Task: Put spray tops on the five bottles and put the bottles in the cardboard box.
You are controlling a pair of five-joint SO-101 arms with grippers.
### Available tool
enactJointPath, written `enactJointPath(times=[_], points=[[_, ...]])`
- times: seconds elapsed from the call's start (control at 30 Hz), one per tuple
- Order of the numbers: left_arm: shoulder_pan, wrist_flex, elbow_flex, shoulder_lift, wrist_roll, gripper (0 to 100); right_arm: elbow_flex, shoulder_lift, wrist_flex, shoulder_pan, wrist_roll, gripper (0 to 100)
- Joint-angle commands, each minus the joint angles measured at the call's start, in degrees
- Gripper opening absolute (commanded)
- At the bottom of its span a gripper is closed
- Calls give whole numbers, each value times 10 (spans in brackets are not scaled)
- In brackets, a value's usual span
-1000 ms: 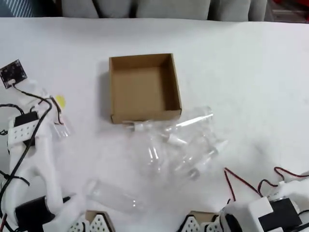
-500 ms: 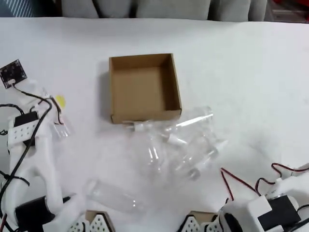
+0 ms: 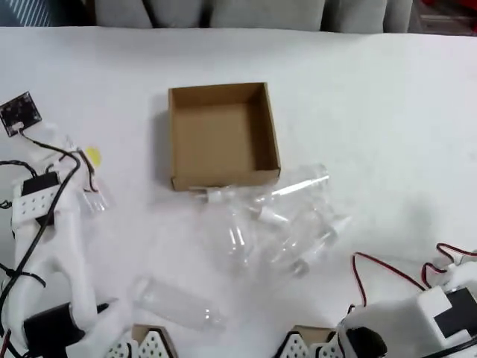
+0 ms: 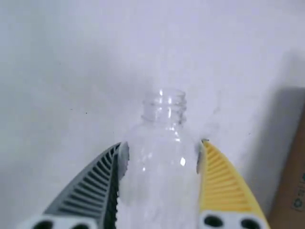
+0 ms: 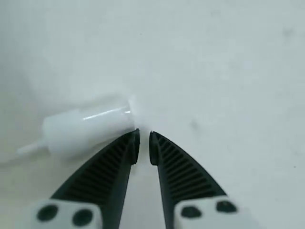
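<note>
My left gripper [image 4: 162, 152] is shut on a clear bottle [image 4: 164, 109] whose threaded neck is bare, its grey and yellow fingers pressing the bottle's sides. In the high view this arm [image 3: 45, 216] stands at the table's left, left of the cardboard box [image 3: 220, 134], which is empty. Several clear bottles and white spray tops lie in a heap [image 3: 279, 224] just in front of the box. One more bottle [image 3: 175, 302] lies alone near the front edge. My right gripper [image 5: 144, 142] is shut just above the table, its tips beside a white spray top [image 5: 88, 126] lying on its side.
The right arm's body [image 3: 417, 324] with red wires sits at the front right corner. A small circuit board [image 3: 19, 112] and black cables lie at the far left. A brown edge of the box [image 4: 290, 191] shows close to the held bottle.
The right arm's body has shifted right and away from the front edge in the high view. The left arm, the box and the bottles have not moved.
</note>
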Motion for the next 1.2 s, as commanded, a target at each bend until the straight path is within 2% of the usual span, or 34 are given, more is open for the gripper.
enactJointPath(times=[0.0,0.3,0.53,0.83,1.03,1.17], points=[[7,-17,-4,-29,-4,30,-30,-5,2,2,-11,16],[7,-17,-4,-29,-4,30,-89,58,2,-79,-105,16],[7,-17,-4,-29,-4,30,-188,116,16,-132,-202,16],[18,-17,-4,-29,-5,30,-284,124,187,-182,-265,17],[22,-17,-4,-29,-5,31,-332,122,312,-189,-266,18],[22,-17,-4,-29,-5,31,-324,85,357,-190,-270,17]])
